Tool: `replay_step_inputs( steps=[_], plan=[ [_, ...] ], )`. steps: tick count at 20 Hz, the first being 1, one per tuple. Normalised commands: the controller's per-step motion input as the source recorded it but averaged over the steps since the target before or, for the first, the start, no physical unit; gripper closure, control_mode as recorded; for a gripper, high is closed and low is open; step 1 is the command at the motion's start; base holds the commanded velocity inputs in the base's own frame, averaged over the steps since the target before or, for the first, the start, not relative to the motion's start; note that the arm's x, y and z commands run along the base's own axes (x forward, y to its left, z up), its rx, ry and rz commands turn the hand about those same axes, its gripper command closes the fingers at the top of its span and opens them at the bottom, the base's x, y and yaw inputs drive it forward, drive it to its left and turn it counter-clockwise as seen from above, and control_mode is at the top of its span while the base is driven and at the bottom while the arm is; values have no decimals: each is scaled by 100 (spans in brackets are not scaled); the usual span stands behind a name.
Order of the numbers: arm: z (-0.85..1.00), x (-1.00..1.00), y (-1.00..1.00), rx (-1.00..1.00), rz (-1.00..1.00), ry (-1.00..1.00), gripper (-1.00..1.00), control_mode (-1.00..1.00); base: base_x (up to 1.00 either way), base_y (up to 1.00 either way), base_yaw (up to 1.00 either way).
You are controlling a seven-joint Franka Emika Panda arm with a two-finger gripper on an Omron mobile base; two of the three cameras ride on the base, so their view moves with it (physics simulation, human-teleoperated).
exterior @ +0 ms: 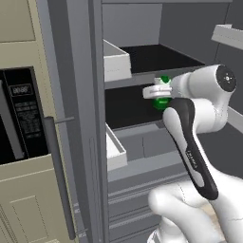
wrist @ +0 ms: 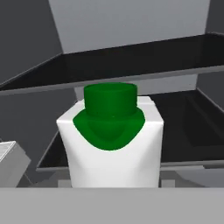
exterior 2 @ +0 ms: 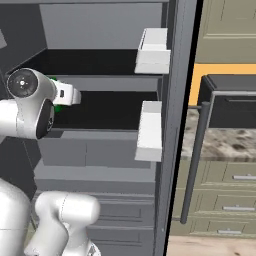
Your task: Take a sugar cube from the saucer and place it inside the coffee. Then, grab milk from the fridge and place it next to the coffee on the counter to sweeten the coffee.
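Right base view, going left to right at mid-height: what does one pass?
Robot arm → milk → dark fridge shelf → white door bin → long fridge handle → stone counter.

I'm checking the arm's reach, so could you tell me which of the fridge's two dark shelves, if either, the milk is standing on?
The milk stands on neither dark shelf; the gripper holds it in the air in front of them. The upper dark shelf runs above its green cap.
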Motion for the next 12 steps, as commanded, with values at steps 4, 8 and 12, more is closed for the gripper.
replay_step_inputs(
  steps=[4, 8, 12],
  plan=[
    [-55, -100, -12, -4, 0, 28, 100, -100, 0, 0, 0],
    [0, 0, 0, 0, 0, 0, 100, 100, -100, -27, -10],
    [0, 0, 0, 0, 0, 0, 100, 100, -100, -20, -46]
  ],
)
